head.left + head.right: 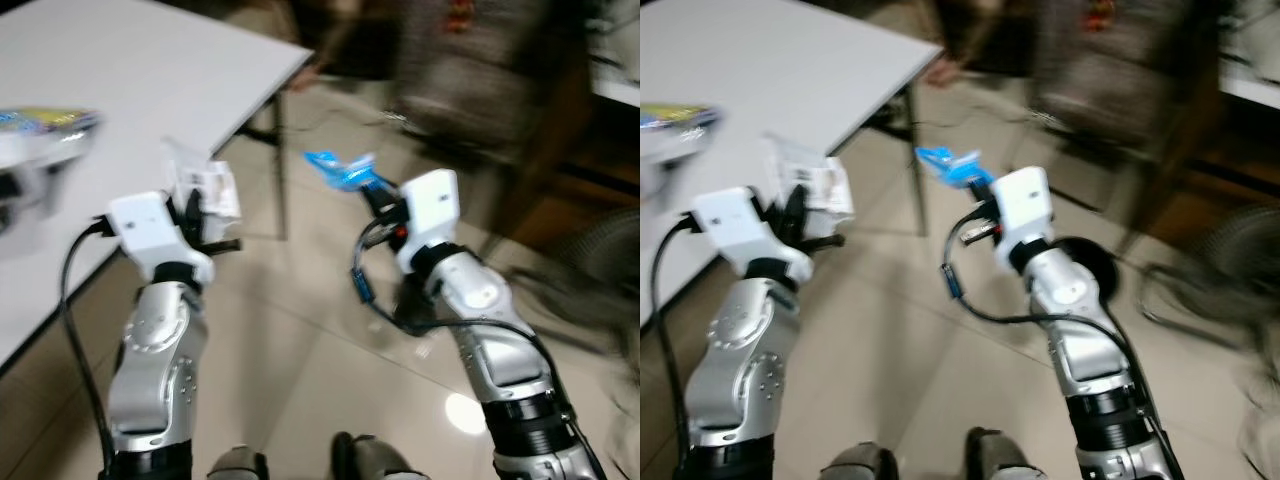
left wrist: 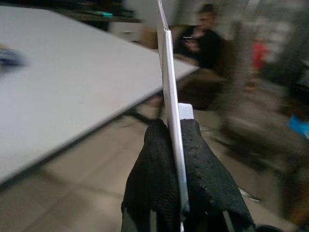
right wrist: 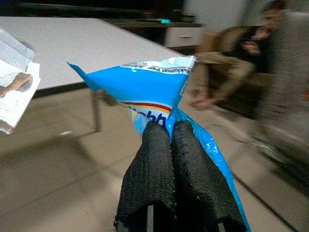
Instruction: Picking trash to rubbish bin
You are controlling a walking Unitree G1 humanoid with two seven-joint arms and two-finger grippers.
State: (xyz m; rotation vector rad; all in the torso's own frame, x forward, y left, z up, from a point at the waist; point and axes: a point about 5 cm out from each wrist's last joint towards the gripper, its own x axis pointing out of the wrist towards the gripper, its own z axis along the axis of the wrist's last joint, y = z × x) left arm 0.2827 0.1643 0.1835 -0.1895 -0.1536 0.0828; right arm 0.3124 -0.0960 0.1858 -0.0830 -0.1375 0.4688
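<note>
Right gripper point(image 3: 171, 133) is clamped on a blue snack wrapper point(image 3: 145, 89); left gripper point(image 2: 170, 130) pinches a flat white packet point(image 1: 205, 188) edge-on. Both are held above the tiled floor point(image 1: 300, 350), beside the white table point(image 1: 150, 70). Step: carrying trash; locating the bin comes next. Background is motion-blurred.

blue wrapper point(image 3: 159, 89): crumpled, held aloft | white packet point(image 1: 205, 185): upright, held aloft

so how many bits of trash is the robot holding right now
2: a white wrapper pinched in the left hand, and a blue wrapper pinched in the right hand.
</note>
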